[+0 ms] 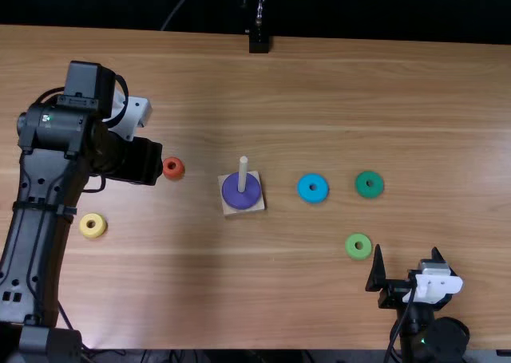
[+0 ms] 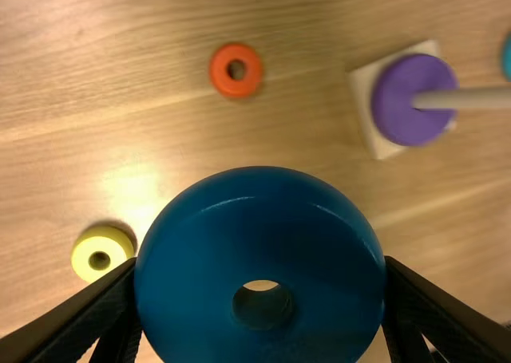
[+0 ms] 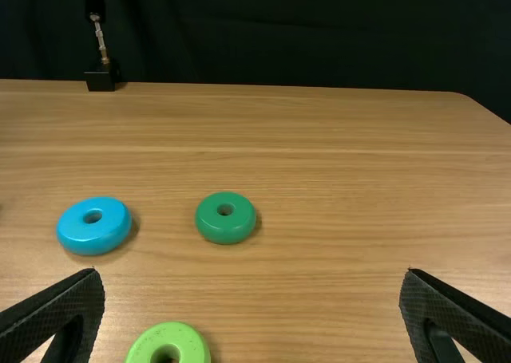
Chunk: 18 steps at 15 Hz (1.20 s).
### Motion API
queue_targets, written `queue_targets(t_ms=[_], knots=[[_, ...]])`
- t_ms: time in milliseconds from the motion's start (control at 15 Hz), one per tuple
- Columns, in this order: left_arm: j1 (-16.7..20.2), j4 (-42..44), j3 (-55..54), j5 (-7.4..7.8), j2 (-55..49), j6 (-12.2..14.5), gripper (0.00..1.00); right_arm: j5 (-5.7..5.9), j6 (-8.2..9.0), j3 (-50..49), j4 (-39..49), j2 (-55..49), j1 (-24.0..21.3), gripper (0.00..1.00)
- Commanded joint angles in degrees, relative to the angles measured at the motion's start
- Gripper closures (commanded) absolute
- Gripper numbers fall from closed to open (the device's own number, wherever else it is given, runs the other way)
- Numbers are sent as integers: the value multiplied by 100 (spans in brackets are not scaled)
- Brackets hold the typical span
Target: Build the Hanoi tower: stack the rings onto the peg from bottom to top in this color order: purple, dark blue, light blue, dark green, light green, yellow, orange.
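Note:
In the top view my left gripper (image 1: 145,162) hangs over the table's left side, beside the orange ring (image 1: 173,168). In the left wrist view my left gripper (image 2: 261,261) is shut on the dark blue ring (image 2: 263,219). The purple ring (image 1: 241,191) lies on the base around the upright peg (image 1: 243,171). To the right are the light blue ring (image 1: 313,188), dark green ring (image 1: 370,184) and light green ring (image 1: 358,246). My right gripper (image 1: 406,249) stands open near the light green one; in the right wrist view this right gripper (image 3: 252,272) has nothing between its fingers.
The yellow ring (image 1: 93,225) lies at the left, close to the left arm. A small black stand (image 1: 259,43) is at the table's far edge. Bare wood (image 1: 239,291) lies between the two arms, nearer than the peg's base.

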Motion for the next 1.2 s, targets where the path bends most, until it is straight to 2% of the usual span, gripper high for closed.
queue_targets(t_ms=[0, 133, 600, 867, 1133], knots=[[-306, -142, 543, 18, -122, -46, 100, 118, 7, -368, -401, -73, -71, 0], [-490, -280, 833, 18, -87, -46, 100, 118, 7, -368, -401, -73, -71, 0], [-1554, -237, 1422, -3, 590, -56, 100, 118, 7, -368, -401, -73, -71, 0], [-1826, -142, 1756, -3, 1038, -56, 100, 118, 7, -368, -401, -73, -71, 0], [-1844, -121, 1888, 8, 1319, -56, 100, 118, 7, -368, -401, -73, -71, 0]])
